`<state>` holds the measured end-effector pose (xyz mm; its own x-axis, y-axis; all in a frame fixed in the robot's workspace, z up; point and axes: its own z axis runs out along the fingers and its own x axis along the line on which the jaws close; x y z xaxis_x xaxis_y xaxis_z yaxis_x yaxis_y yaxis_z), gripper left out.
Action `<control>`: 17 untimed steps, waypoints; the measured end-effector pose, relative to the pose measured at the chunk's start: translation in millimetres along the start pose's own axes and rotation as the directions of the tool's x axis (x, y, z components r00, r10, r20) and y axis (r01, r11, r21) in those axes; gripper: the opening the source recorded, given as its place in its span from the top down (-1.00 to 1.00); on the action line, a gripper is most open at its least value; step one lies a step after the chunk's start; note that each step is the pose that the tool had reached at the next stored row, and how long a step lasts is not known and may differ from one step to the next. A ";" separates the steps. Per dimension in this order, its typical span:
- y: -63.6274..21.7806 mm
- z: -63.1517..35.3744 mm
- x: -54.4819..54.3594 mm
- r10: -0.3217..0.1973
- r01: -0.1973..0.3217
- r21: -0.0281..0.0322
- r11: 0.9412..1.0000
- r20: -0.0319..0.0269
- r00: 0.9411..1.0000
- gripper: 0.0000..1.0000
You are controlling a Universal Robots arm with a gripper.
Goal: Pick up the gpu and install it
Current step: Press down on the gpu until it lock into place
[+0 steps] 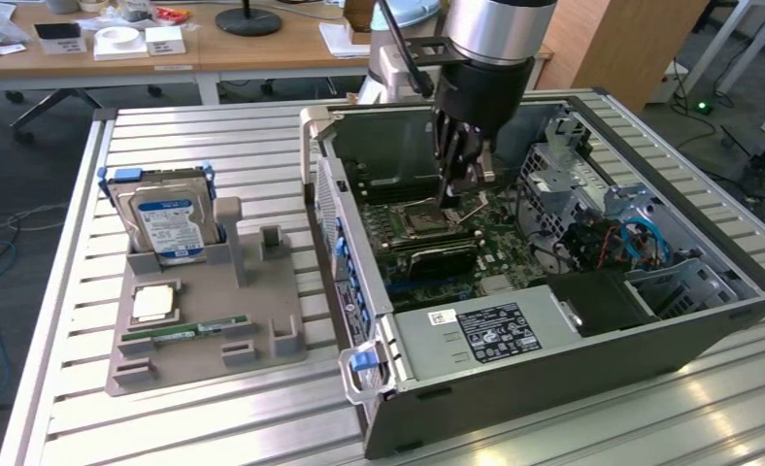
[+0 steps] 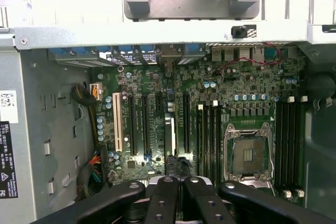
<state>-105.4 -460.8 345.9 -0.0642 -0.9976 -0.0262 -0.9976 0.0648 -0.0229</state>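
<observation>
Inspecting the open computer case (image 1: 538,320), we find the gripper (image 1: 458,189) lowered inside, fingers closed on nothing, over the motherboard (image 2: 220,93).

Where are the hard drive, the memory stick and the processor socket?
hard drive (image 1: 169,231): exterior view, on its blue label.
memory stick (image 1: 182,332): exterior view, mid-length.
processor socket (image 2: 248,156): wrist view, its open centre.

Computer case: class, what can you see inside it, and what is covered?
Inside the case lie a green circuit board, its empty processor socket, long slots and coloured cables. The gripper hangs over the board and covers the part beneath it.
</observation>
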 end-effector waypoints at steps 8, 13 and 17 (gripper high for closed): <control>0.3 14.8 0.4 0.000 0.000 0.000 1.000 0.000 1.000 0.79; 0.6 23.7 0.6 0.000 0.000 0.000 1.000 0.000 1.000 0.79; 0.8 31.1 0.8 0.001 -0.001 0.000 1.000 0.000 1.000 0.79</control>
<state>-105.5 -460.8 314.8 -0.0650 -0.9975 -0.0264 -0.9976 0.0656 -0.0230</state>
